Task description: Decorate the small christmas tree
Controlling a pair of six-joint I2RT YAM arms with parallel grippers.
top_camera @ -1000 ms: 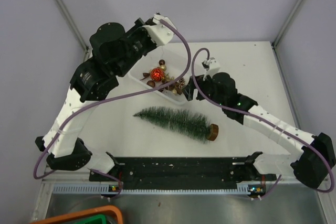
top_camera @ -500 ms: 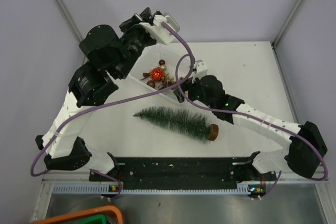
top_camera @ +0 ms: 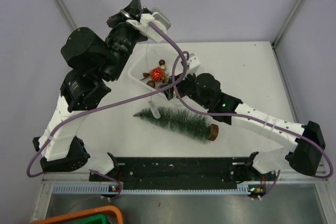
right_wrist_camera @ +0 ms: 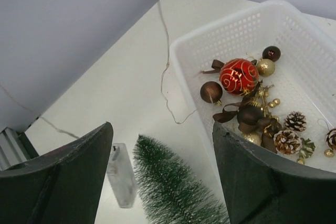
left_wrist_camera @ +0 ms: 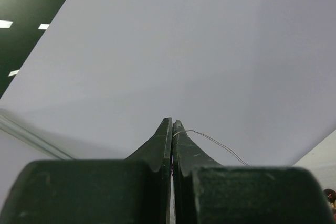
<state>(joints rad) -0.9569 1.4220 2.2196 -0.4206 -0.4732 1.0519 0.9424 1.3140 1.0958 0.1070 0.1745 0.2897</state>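
The small christmas tree (top_camera: 176, 120) lies on its side on the white table, tip to the left and wooden base (top_camera: 212, 132) to the right. My left gripper (top_camera: 127, 15) is raised high and shut on a thin light wire (left_wrist_camera: 210, 140). A clear battery box (top_camera: 156, 113) hangs from the wire beside the tree's tip. My right gripper (top_camera: 167, 91) is open and empty, above the gap between tray and tree. In the right wrist view the tree tip (right_wrist_camera: 168, 187) and the box (right_wrist_camera: 121, 174) show between my open fingers (right_wrist_camera: 84, 166).
A white perforated tray (top_camera: 135, 77) behind the tree holds a red bauble (right_wrist_camera: 239, 76), brown baubles (right_wrist_camera: 211, 92), pinecones (right_wrist_camera: 287, 142) and gold bits. Grey walls close the back and sides. A black rail (top_camera: 178, 169) runs along the near edge.
My left arm has lifted up and back, drawing the wire out so the battery box now hangs by the tree tip. My right arm has moved left toward the tray and tree tip.
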